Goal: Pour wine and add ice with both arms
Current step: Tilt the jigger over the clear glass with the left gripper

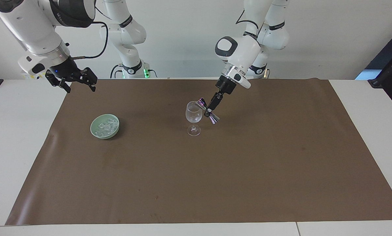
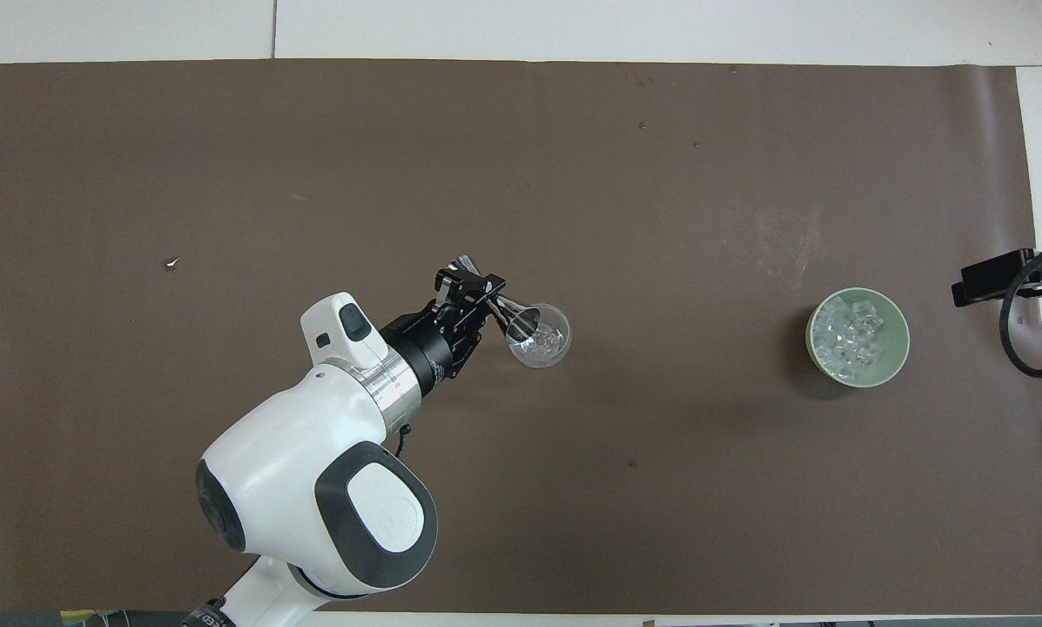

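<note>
The desk [image 1: 22,137] carries a brown mat [image 1: 248,170]. My left arm [image 1: 240,54] reaches down over its middle; my right arm [image 1: 35,29] waits over the mat's edge at its own end. The left pincer [image 1: 210,108] pinches a tilted metal jigger [image 1: 208,111], one cup at the rim of the upright wine glass [image 1: 194,115]. The right pincer [image 1: 74,80] hangs spread. The ice [image 1: 106,127] sits heaped in a pale green bowl [image 1: 97,131], toward the right arm's end.
</note>
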